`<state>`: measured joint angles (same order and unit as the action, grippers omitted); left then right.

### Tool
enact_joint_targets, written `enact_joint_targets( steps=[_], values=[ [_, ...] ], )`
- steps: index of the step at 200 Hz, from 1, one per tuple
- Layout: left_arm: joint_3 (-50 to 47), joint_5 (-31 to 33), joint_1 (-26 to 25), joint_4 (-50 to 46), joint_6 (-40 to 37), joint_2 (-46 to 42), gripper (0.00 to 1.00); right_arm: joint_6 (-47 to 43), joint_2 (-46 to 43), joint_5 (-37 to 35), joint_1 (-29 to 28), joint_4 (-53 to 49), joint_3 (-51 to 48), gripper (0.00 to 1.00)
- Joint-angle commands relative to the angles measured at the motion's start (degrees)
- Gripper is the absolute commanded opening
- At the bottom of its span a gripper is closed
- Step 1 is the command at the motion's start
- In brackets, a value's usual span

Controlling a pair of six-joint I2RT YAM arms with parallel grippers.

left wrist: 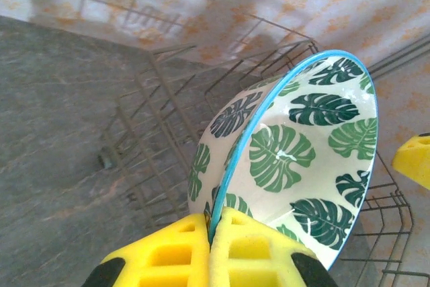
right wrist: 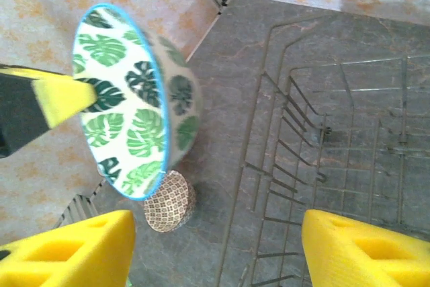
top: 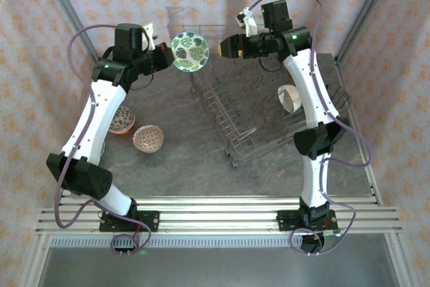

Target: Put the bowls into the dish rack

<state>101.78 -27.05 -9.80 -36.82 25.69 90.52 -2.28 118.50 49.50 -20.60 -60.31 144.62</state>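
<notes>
Green leaves cover the round shiny bowl (top: 189,52) that the left gripper (top: 166,57) holds up in the air, just left of the silver wire dish rack (top: 269,109). The top view shows this leafy bowl tipped on its side above the grey stone-look desk (top: 181,166). The right gripper (top: 228,45) is near its other side, over the rack's far left corner.

The left wrist view shows what the top view cannot. The left gripper (left wrist: 213,247) pinches the leafy bowl (left wrist: 295,159) by its thin blue rim, with one yellow foam pad (left wrist: 161,257) outside and one inside. The rack (left wrist: 168,99) lies beyond it.

The right wrist view shows the right gripper (right wrist: 218,250) spread wide, with nothing between its yellow pads. The leafy bowl (right wrist: 127,99) hangs ahead of it. Below sits a small brown-patterned bowl (right wrist: 171,201) on the desk. Thin upright tines stand in rows in the rack (right wrist: 336,132).

From the top, that small brown-patterned bowl (top: 148,138) sits just beside an orange bowl (top: 121,120), both by the left arm. A white bowl (top: 290,99) lies on its side in the rack's right part, partly behind the right arm.
</notes>
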Motion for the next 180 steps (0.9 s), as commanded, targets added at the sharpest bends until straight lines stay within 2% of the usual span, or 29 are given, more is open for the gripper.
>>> enact_joint_targets(
  steps=[1,31,71,123,148,167,180],
  values=[
    [4.7,-1.4,-1.8,4.6,0.8,1.8,0.0,1.4,-3.3,2.4,-0.2,2.7,-2.1,0.65],
    [7.0,-1.8,-3.9,5.8,1.4,4.5,0.0,2.6,-3.9,1.3,-0.2,4.8,-4.7,0.62],
    [8.4,-1.9,-5.4,7.0,2.1,6.2,0.0,4.6,-3.8,-0.8,-0.2,7.3,-6.4,0.51],
    [8.2,-1.2,-6.1,7.4,2.1,6.6,0.0,7.0,-3.7,-1.7,-0.2,10.3,-7.9,0.29],
    [9.0,0.6,-7.3,5.6,0.5,7.2,0.0,8.5,-3.6,-3.5,-0.2,11.3,-8.3,0.14],
    [9.6,1.2,-8.0,4.4,-0.3,7.9,0.0,8.9,-3.6,-3.8,-0.2,11.4,-8.2,0.11],
    [9.4,1.2,-8.3,4.4,-0.2,8.1,0.0,9.1,-3.8,-4.4,-0.2,11.3,-8.4,0.05]
  ],
)
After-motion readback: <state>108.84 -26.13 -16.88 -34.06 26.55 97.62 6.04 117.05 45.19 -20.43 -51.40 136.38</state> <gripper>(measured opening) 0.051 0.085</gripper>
